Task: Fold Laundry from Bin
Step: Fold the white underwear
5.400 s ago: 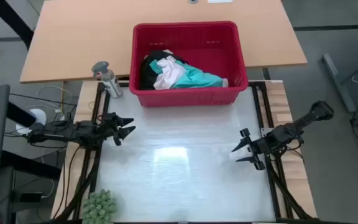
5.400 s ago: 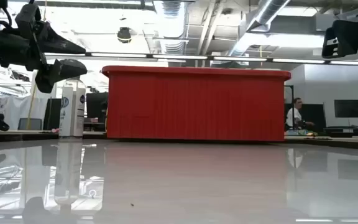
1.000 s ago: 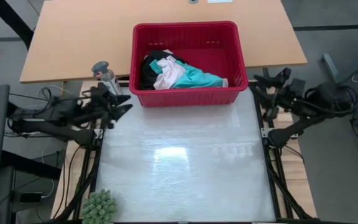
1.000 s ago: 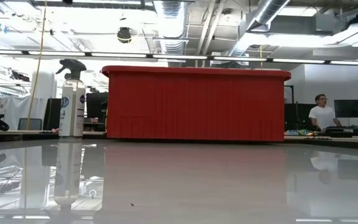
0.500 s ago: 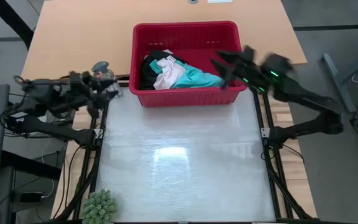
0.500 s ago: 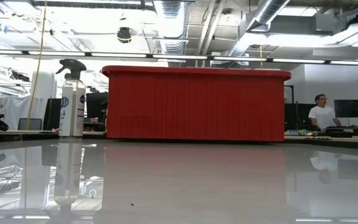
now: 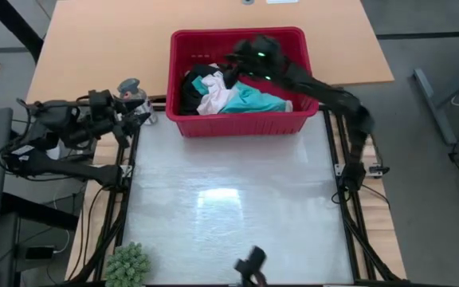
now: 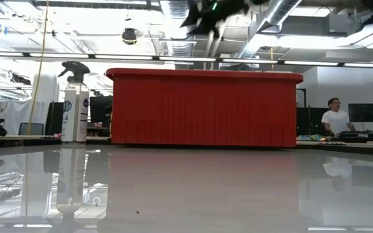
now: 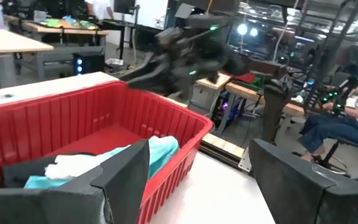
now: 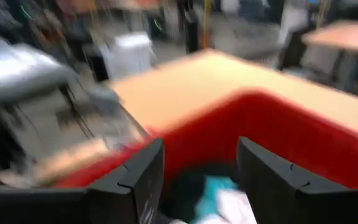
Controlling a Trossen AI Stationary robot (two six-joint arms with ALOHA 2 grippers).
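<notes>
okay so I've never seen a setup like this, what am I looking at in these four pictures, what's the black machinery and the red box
It is a robot with two dark arms at a table, each ending in a two-finger pincer. One picture looks straight down from above, one looks level across the tabletop, and two come from cameras on the arms' wrists.

The red box is a plastic bin holding laundry: turquoise, black and pale pieces in a heap. The right arm reaches over the bin, its right pincer open above the clothes and holding nothing; its wrist picture looks down past its own fingers into the bin. The left pincer waits, open and empty, at the table's left edge beside a spray bottle. A small green plant sits at the near left corner. In the room behind, a person is at a desk.
</notes>
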